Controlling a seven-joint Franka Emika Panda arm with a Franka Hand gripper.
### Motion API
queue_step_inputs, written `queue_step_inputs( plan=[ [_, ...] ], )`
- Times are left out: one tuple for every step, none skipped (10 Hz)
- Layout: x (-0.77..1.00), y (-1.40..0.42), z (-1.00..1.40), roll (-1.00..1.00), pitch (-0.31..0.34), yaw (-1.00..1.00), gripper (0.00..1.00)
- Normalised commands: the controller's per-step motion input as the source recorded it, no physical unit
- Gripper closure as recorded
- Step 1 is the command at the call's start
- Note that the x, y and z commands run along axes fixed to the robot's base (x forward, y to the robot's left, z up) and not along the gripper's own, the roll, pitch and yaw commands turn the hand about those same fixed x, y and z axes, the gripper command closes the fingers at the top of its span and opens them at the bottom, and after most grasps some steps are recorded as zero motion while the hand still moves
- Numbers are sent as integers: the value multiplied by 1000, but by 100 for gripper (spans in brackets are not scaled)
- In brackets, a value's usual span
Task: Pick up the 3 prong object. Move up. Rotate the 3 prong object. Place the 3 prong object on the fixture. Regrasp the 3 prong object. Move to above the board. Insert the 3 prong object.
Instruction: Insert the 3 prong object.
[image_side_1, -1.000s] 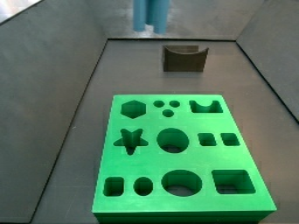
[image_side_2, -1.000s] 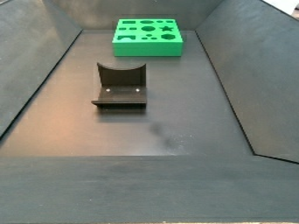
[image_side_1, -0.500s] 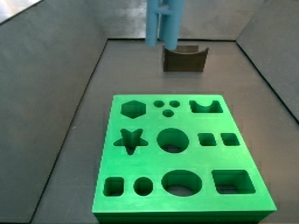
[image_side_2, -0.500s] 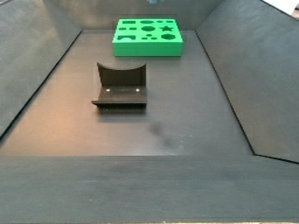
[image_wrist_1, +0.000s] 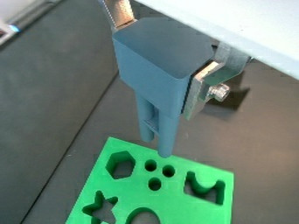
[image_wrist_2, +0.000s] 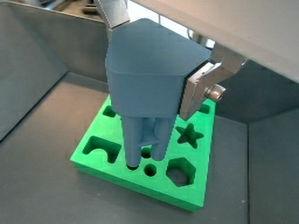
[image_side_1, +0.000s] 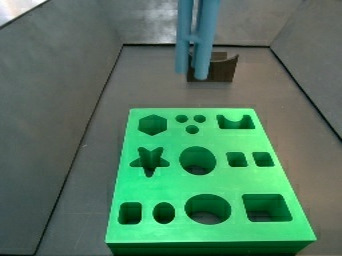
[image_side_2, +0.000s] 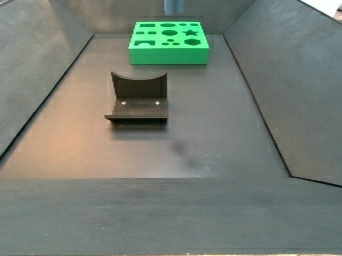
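Pincer (image_wrist_2: 158, 74) clamped on block end of 3 prong object (image_wrist_2: 146, 101), prongs down | hangs above board (image_wrist_1: 158, 188), near its three small holes (image_side_1: 194, 122) | fixture (image_side_2: 138, 98) bare | piece looks light, rigid, smooth; grip block flanks.

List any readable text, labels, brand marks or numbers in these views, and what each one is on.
None: no view shows any text, number or logo.
The board is plain green with cut-out shapes only.
The 3 prong object, held prongs down in the gripper above the board, is unmarked blue-grey.
The fixture is bare and dark.
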Motion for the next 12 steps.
queue_step_inputs(
  plan=[
    [0,-77,-320,-41,-87,-623,100],
    [0,-89,-309,-34,-84,-646,100],
    [0,-126,-326,-24,-87,-689,100],
    [0,-131,-317,-16,-83,-697,100],
    [0,-100,-294,-36,-87,-694,100],
    [0,-129,-331,0,-67,-723,100],
    [0,-103,-334,0,-53,-746,100],
    [0,-86,-360,0,-37,-737,100],
    [0,-74,-366,0,-36,-746,100],
    [-63,-20,-291,0,0,-669,100],
    [0,0,-151,0,0,-651,100],
    [0,0,-17,0,-3,0,100]
  ],
)
